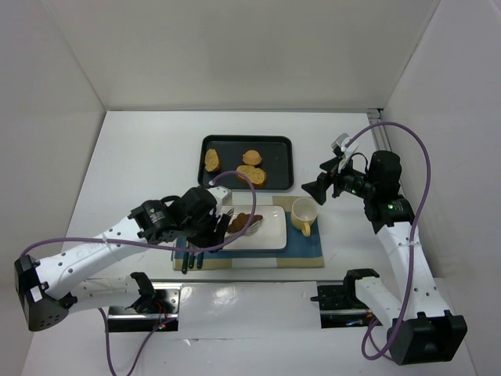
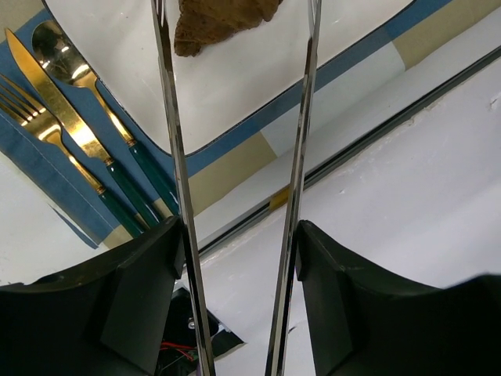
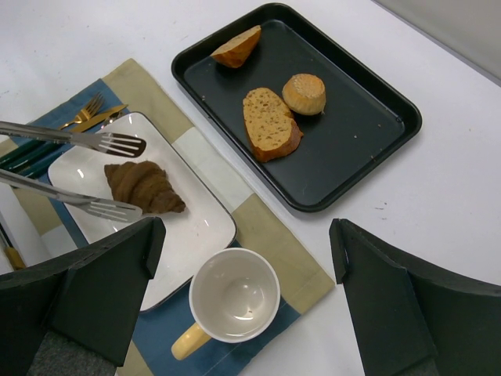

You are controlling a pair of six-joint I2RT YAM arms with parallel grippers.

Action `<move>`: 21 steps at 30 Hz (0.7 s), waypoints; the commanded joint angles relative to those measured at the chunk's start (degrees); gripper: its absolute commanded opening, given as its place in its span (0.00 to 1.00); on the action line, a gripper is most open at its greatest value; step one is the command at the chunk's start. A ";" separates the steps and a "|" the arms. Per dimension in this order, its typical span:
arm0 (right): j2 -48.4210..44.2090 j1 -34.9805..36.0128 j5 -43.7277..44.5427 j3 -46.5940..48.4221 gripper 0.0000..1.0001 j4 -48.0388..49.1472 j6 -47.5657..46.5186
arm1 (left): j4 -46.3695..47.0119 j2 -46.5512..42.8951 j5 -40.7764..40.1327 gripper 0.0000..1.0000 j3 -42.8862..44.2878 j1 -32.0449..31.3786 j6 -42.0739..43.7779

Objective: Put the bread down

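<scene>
The bread, a dark brown croissant (image 1: 245,222), lies on the white plate (image 1: 270,235). It also shows in the right wrist view (image 3: 145,186) and at the top edge of the left wrist view (image 2: 223,23). My left gripper (image 1: 213,222) (image 2: 239,235) is shut on metal tongs (image 2: 168,117) (image 3: 70,137). The tong tips stand spread on either side of the croissant's left end and do not squeeze it. My right gripper (image 1: 319,188) (image 3: 246,235) is open and empty, held above the cup.
A white cup with a yellow handle (image 1: 304,213) (image 3: 235,294) stands right of the plate on a blue and tan placemat (image 1: 301,249). A black tray (image 1: 274,157) (image 3: 352,133) behind holds golden toasted slices (image 3: 270,121). Gold cutlery with green handles (image 2: 78,133) lies left of the plate.
</scene>
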 commanded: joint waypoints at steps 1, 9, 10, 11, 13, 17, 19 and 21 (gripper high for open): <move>-0.58 -0.22 0.17 1.67 1.00 0.66 -0.73 | 1.64 0.18 0.87 0.72 0.34 -0.13 -0.14; -0.58 -0.22 0.17 1.67 1.00 0.66 -0.73 | 1.12 -2.53 -1.85 0.72 2.18 -0.13 -0.76; -0.58 -0.22 0.17 1.67 1.00 0.66 -0.73 | 0.24 -3.32 -3.51 0.72 4.01 -0.13 -0.76; -0.58 -0.22 0.17 1.67 1.00 0.66 -0.73 | -0.37 -3.33 -4.39 0.72 5.16 -0.13 -0.76; -0.58 -0.22 0.17 1.67 1.00 0.66 -0.73 | -1.78 -3.85 -6.59 0.72 8.85 1.00 -0.76; -0.58 -0.22 0.17 1.67 1.00 0.66 -0.73 | -0.21 -4.91 -8.00 0.72 11.85 8.80 2.31; -1.11 -0.22 -0.35 1.67 1.00 0.66 -0.73 | 1.37 -4.91 -8.70 0.71 11.85 12.85 3.89; -1.11 -0.22 -0.35 1.67 1.00 0.66 -0.73 | 4.78 -4.39 -9.59 0.71 10.02 20.46 5.48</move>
